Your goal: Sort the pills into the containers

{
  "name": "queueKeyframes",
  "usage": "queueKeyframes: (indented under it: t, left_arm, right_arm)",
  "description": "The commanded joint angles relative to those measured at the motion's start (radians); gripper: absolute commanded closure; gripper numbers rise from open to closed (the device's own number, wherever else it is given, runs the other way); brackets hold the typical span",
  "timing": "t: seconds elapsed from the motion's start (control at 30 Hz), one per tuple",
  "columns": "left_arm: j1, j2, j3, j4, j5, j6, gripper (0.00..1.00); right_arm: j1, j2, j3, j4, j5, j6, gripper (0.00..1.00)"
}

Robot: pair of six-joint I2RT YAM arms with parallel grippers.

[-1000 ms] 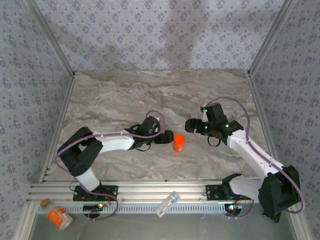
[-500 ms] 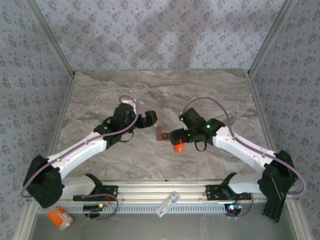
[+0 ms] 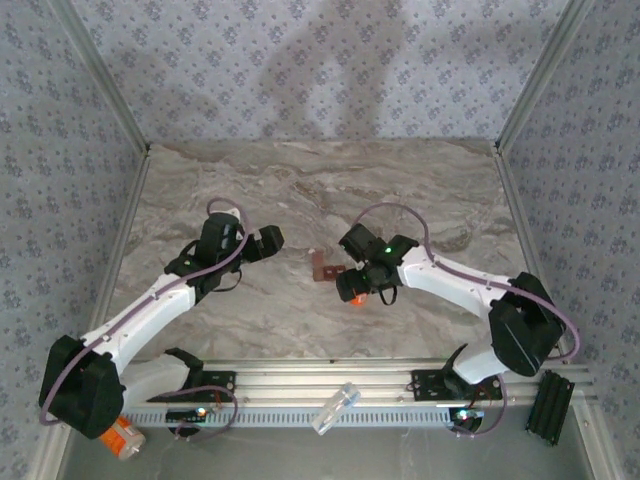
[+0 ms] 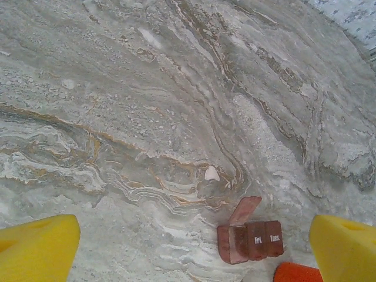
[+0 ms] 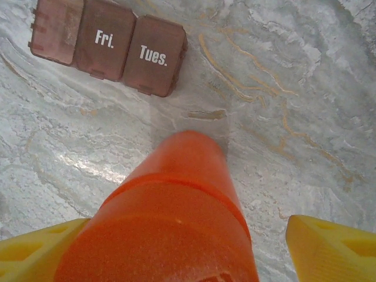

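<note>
item: right gripper point(image 5: 187, 232) (yellow-fingered). jaws are standing partly open and straddling an orange bottle point(image 5: 182, 176). one finger point(image 5: 35, 252) is sitting against or just beside the bottle's flank, while the other finger point(image 5: 335, 247) is hanging clear with bare stone between them. nothing is being clamped.

item: left gripper point(image 4: 194, 241). jaws are gaping fully and holding nothing, hovering over the marble table point(image 3: 420, 180) beside the work.

item: red-brown pill box point(image 5: 108, 47). it is lying flat on the table just beyond the bottle, near but not touching. "fri." and "tues." lids are reading shut, and the end compartment's lid is standing up in the left wrist view.

item: small white speck point(image 4: 211, 173), lying on the stone near the box (possibly a loose pill, too small to tell).

step in hand, as judged: the right arm is taking hold of the bottle, and no sorting is showing in the compartments.

next move, as judged: closing calls for centring the bottle between both fingers so it is not being shoved sideways into the box, then gripping firmly enough for carrying and tipping over the open compartment.
</note>
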Motion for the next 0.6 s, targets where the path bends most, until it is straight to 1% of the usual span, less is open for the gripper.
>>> queueKeyframes:
  t: [0.0,0.07,0.1,0.17,0.23,0.33,0.43,0.57]
  left_arm:
    - [0.010,-0.018,-0.014,0.008,0.025,0.014,0.00]
    - [0.012,-0.014,-0.017,0.014,0.030,0.014,0.00]
    - [0.014,-0.013,-0.017,0.016,0.034,0.015,0.00]
    - [0.016,-0.009,-0.019,0.021,0.036,0.014,0.00]
    - [0.020,-0.008,-0.021,0.028,0.038,0.015,0.00]
    - [0.029,-0.013,-0.028,0.049,0.037,0.008,0.00]
    - [0.042,-0.025,-0.037,0.088,0.041,-0.009,0.00]
    - [0.067,-0.023,-0.011,0.114,0.054,-0.024,0.00]
  right_arm:
    - [0.008,0.022,0.029,-0.012,0.010,-0.004,0.19]
    - [0.009,0.029,0.030,-0.008,0.005,-0.005,0.24]
    - [0.009,0.034,0.030,-0.006,0.001,-0.005,0.29]
    - [0.011,0.043,0.032,-0.004,-0.013,-0.005,0.41]
    - [0.014,0.048,0.041,-0.015,-0.025,-0.007,0.56]
    - [0.023,0.033,0.066,-0.046,-0.036,-0.006,0.69]
    - [0.030,-0.002,0.129,-0.098,-0.049,-0.005,0.72]
    - [0.030,-0.036,0.263,-0.152,-0.074,0.007,0.72]
